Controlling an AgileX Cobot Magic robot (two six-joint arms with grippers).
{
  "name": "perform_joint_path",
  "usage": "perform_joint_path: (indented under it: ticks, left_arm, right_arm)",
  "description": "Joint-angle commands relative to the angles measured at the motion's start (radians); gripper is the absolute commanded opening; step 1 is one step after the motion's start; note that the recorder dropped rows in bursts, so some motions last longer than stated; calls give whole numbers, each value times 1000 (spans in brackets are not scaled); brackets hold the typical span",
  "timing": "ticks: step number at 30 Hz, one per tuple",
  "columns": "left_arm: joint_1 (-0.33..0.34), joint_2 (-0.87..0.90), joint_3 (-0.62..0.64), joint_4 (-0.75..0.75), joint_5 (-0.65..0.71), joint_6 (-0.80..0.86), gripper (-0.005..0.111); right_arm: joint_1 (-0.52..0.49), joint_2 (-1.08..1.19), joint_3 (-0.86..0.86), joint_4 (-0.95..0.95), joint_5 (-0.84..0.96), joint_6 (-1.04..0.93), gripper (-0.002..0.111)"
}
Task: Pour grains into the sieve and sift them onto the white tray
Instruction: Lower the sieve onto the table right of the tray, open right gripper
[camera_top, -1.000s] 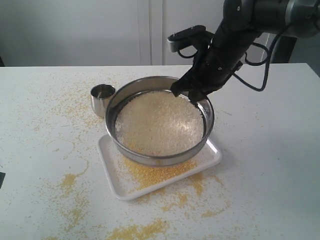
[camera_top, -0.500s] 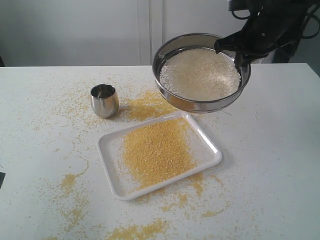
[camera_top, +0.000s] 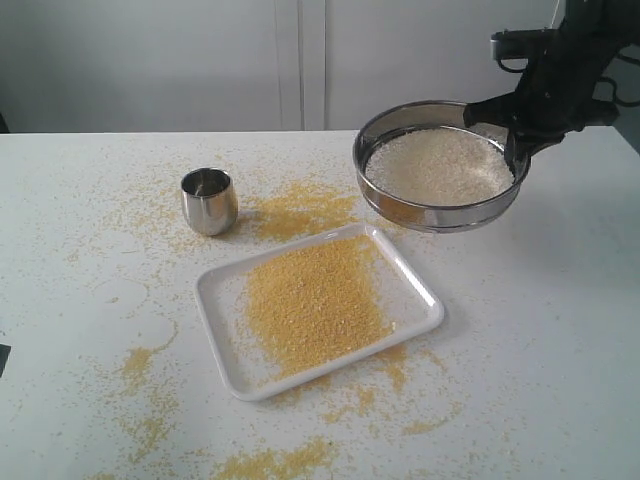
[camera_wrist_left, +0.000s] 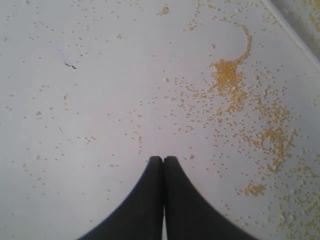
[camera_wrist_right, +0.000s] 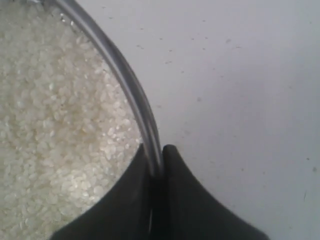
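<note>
My right gripper (camera_top: 512, 140) is shut on the far right rim of the sieve (camera_top: 440, 205), which hangs in the air to the upper right of the white tray (camera_top: 415, 285). Pale whitish grains (camera_top: 438, 165) fill the sieve's mesh; in the right wrist view the sieve (camera_wrist_right: 127, 82) wall is pinched by the gripper (camera_wrist_right: 159, 155), with the grains (camera_wrist_right: 55, 110) inside. A patch of fine yellow meal (camera_top: 312, 300) lies on the tray. My left gripper (camera_wrist_left: 163, 161) is shut and empty above the bare table, out of the exterior view.
A small steel cup (camera_top: 209, 200) stands upright left of the tray's far corner. Yellow meal (camera_top: 300, 208) is scattered on the white table beyond the tray, at its front and to the left. A stretch of the tray's rim (camera_wrist_left: 290, 30) shows in the left wrist view.
The right gripper moved the sieve away from above the tray and carried it up and to the right, then slightly lower, uncovering the yellow meal on the tray. The cup and tray have not moved.
</note>
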Motion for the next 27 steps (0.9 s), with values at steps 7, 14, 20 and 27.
perform_joint_path:
  ticks: [7,14,20,27]
  left_arm:
    - [-1,-3,-10,-3,11,-5,0]
    - [-1,-3,-10,-3,11,-5,0]
    - [-1,-3,-10,-3,11,-5,0]
    - [-1,-3,-10,-3,11,-5,0]
  right_arm:
    - [-32,72,-29,11,-56,23,0]
    - [-36,123,-38,11,-82,23,0]
    - [-50,134,-40,9,-129,23,0]
    - [-54,171,-40,9,-131,23,0]
